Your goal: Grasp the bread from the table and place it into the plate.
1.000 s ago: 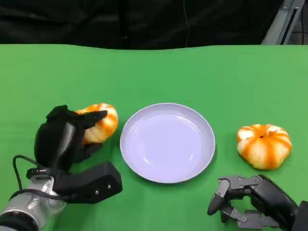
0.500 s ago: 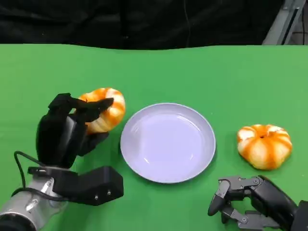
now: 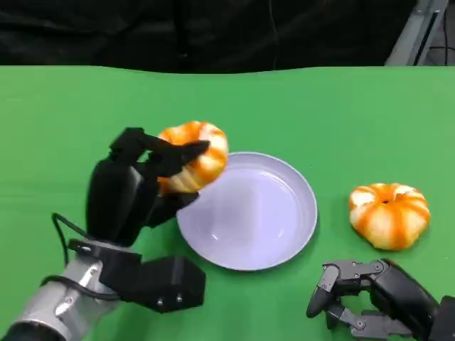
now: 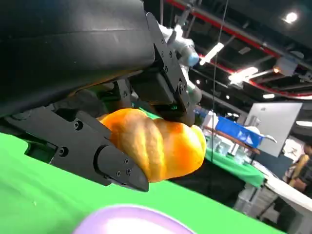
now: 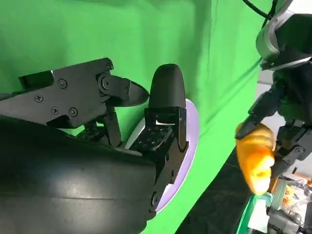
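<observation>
The plate (image 3: 247,212) sits near the middle of the counter (image 3: 320,114). At its left rim the left hand (image 3: 135,188) grips a bread (image 3: 194,155), lifted clear of the counter and overlapping the plate's left edge (the left wrist view shows the plate below it). A second bread (image 3: 389,214) lies on the counter to the right of the plate, apart from it. The right hand (image 3: 355,298) rests at the near right, in front of that bread.

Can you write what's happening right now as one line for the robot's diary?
left hand: holds bread above plate rim | right hand: idle, holds nothing | second bread: on table
</observation>
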Motion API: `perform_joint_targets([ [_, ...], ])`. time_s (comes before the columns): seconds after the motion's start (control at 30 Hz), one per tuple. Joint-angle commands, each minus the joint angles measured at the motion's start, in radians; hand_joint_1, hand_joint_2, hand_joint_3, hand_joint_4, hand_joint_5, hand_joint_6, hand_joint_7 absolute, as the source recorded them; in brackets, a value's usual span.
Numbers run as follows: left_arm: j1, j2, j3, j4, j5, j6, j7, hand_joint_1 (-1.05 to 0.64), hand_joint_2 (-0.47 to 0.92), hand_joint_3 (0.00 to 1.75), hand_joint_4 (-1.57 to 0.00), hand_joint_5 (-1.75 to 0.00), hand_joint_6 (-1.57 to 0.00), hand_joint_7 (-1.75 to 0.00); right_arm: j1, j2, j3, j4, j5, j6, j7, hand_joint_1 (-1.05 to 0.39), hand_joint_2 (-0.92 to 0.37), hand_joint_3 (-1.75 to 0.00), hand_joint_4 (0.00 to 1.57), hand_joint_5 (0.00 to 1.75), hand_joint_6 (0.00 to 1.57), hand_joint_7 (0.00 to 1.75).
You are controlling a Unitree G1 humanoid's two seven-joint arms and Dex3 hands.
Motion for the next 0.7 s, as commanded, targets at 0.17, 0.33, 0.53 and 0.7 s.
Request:
perform_joint_targets([
  [0.17,-0.006,-0.022,0.006,0.001,0.009,-0.001,-0.025,-0.09,0.83,0.0,-0.75,-1.1,-1.27,-0.02,-0.001,-0.01,0.002,-0.005,-0.006,-0.01,-0.006,-0.05,-0.86,-0.57,0.72,1.53,0.83,1.04],
  [0.33,-0.024,-0.057,-0.015,0.021,0.027,0.013,-0.037,-0.13,0.83,0.0,-0.74,-1.11,-1.27,-0.02,-0.001,-0.008,0.004,0.002,0.0,-0.013,0.0,-0.03,-0.87,-0.55,0.72,1.52,0.84,1.04],
  [0.53,-0.045,-0.089,-0.019,0.06,0.019,-0.012,-0.069,-0.11,0.83,0.0,-0.73,-1.11,-1.26,-0.01,-0.001,-0.008,0.006,0.002,0.0,-0.009,-0.001,-0.03,-0.88,-0.54,0.73,1.5,0.83,1.05],
  [0.7,-0.108,-0.126,-0.033,0.177,0.015,-0.039,-0.087,-0.1,0.84,0.0,-0.71,-1.07,-1.25,0.0,0.001,-0.006,0.008,-0.006,-0.003,0.006,-0.006,-0.04,-0.88,-0.53,0.72,1.52,0.83,1.06],
])
